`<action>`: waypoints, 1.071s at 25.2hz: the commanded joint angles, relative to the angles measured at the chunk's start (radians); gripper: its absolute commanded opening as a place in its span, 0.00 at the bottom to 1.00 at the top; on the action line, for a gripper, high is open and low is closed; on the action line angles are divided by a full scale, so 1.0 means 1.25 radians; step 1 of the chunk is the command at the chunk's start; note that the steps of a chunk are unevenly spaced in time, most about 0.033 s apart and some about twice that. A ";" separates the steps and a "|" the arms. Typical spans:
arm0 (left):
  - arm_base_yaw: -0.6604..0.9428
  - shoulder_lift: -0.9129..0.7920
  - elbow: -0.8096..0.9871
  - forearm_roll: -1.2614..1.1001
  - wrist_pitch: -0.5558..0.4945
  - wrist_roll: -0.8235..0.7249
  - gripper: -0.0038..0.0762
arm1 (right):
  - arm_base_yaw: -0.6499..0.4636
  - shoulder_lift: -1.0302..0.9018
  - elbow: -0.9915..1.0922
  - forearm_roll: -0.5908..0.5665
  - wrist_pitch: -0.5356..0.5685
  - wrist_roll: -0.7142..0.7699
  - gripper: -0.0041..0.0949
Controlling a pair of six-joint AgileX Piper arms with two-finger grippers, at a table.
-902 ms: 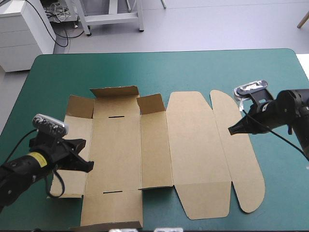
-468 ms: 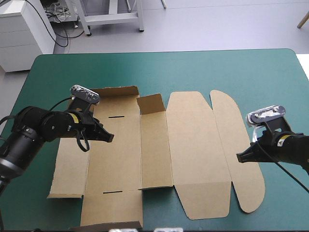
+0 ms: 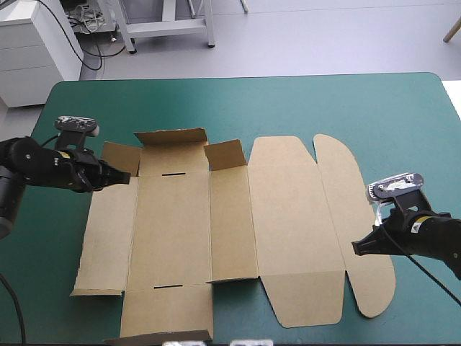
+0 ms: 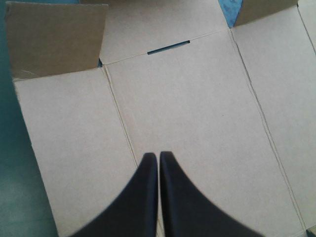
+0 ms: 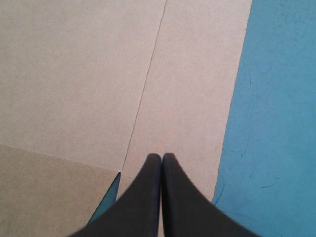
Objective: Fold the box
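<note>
The box [image 3: 187, 231] lies flat on the teal-green tabletop [image 3: 288, 101], spread between both arms. The left pincer [image 3: 128, 179], pressed shut and empty, hovers at the raised corner flap [image 3: 119, 158]. Its wrist view picks out a slot [image 4: 168, 47] ahead of the tips. The right pincer [image 3: 356, 249], shut too, hangs over the rounded end flap [image 3: 356, 194]. Just before, the left pincer was over the wide panel, and it has now pulled back.

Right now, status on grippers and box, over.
Left gripper shut, over the box, left side. Right gripper shut, over its right end. Box mostly flat, far flaps raised. Nothing in the way.
</note>
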 commanded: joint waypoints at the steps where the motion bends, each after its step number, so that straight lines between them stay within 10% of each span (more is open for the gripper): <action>1: 0.105 -0.019 -0.027 -0.106 0.015 0.067 0.04 | -0.006 -0.007 -0.008 -0.001 -0.056 -0.005 0.03; 21: 0.528 -0.019 -0.027 -0.242 0.115 0.172 0.05 | -0.006 -0.007 -0.002 -0.016 -0.077 -0.036 0.03; 24: 0.528 -0.019 -0.027 -0.242 0.115 0.173 0.19 | -0.006 -0.007 -0.002 -0.016 -0.073 -0.041 0.03; 27: 0.528 -0.013 -0.027 -0.234 0.115 0.178 0.56 | -0.006 -0.007 -0.002 -0.016 -0.073 -0.041 0.03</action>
